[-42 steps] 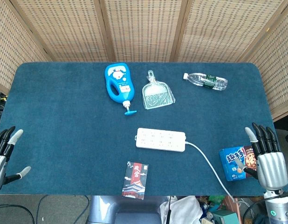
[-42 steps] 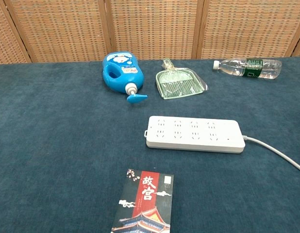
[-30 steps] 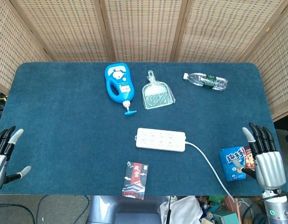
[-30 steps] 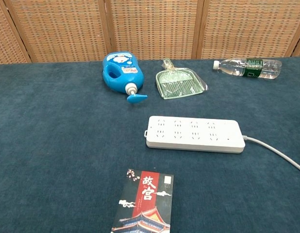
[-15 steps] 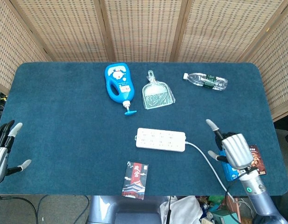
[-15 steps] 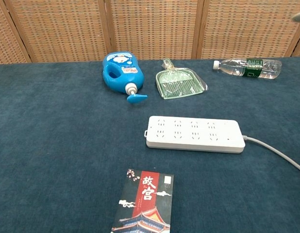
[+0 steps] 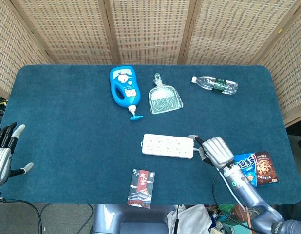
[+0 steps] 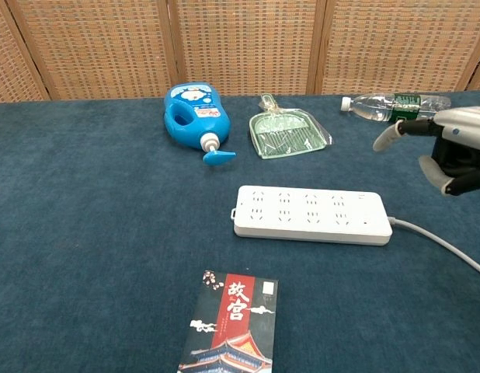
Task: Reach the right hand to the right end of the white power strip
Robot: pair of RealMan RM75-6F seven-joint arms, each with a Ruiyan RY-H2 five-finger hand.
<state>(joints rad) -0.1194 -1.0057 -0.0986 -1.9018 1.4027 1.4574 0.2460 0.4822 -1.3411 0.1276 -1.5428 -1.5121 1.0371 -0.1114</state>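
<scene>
The white power strip (image 7: 168,146) (image 8: 311,214) lies flat at the table's middle, its grey cord (image 8: 442,243) running off to the right. My right hand (image 7: 216,150) (image 8: 451,149) hovers just right of the strip's right end, above the cord, fingers apart and holding nothing. It does not touch the strip. My left hand (image 7: 4,152) hangs off the table's left edge, fingers spread and empty; only the head view shows it.
A blue detergent bottle (image 7: 123,87), a green dustpan (image 7: 163,97) and a water bottle (image 7: 215,85) lie along the far side. A dark printed box (image 7: 141,188) sits near the front edge. A blue snack pack (image 7: 256,168) lies at the right.
My right hand has swept left from the table's right edge, past the snack pack, to just beside the strip's right end. It has come into the chest view. The left hand barely shifted.
</scene>
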